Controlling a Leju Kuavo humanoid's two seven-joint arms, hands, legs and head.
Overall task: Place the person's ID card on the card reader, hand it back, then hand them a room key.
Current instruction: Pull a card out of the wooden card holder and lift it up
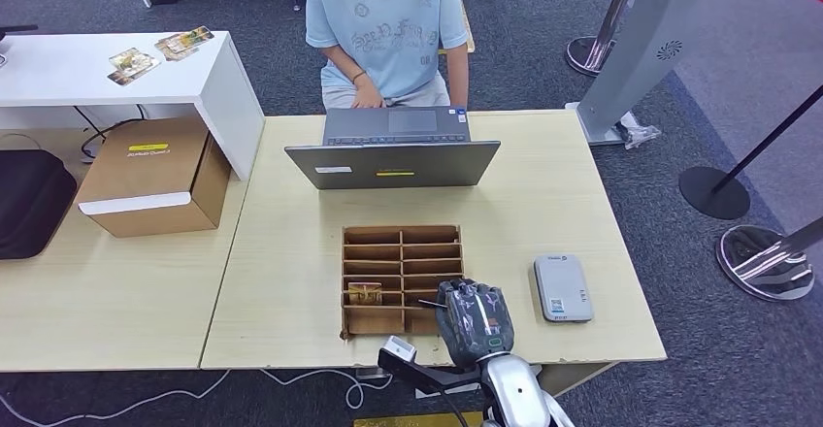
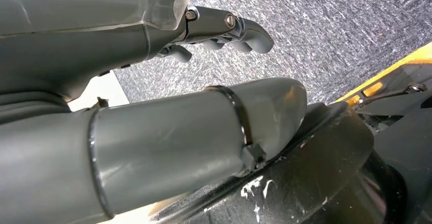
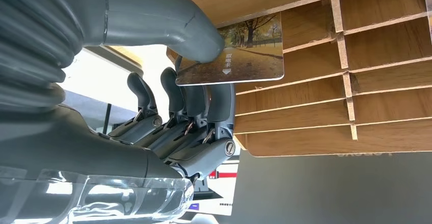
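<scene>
At the far left of the head view a black bag (image 1: 29,199) sits on the counter (image 1: 291,252), with a cardboard box (image 1: 150,177) just beside it. Behind them stands a white desk (image 1: 116,73) carrying a few picture cards (image 1: 160,49). The left hand (image 2: 153,81) appears in its wrist view hanging over grey carpet (image 2: 326,25); its fingers (image 2: 239,28) are extended with nothing in them, and the thick thumb lies apart from them.

Toward the middle of the counter an open laptop (image 1: 393,150) faces a seated person in a light blue shirt (image 1: 383,29), whose hand rests near its far edge. Nearer the robot lies a wooden slotted tray (image 1: 401,277) divided into two columns of narrow compartments. One card (image 1: 365,293) stands in a left-column slot near the front.

The right hand (image 1: 474,318) reaches over the tray's front right corner. In the right wrist view this hand (image 3: 173,112) pinches a room key card (image 3: 239,48), printed with a tree-lined path, between the thumb and the fingers (image 3: 204,102); the remaining fingers are lined up side by side beneath the card. The card lies against the wooden dividers of the tray (image 3: 356,81); whether it is still partly in a slot cannot be told.

Just to the right of the hand, on the counter, lies the grey card reader (image 1: 562,288), flat and apart from the tray. Beyond the counter's right edge stand stanchion bases (image 1: 767,262) on the carpet.
</scene>
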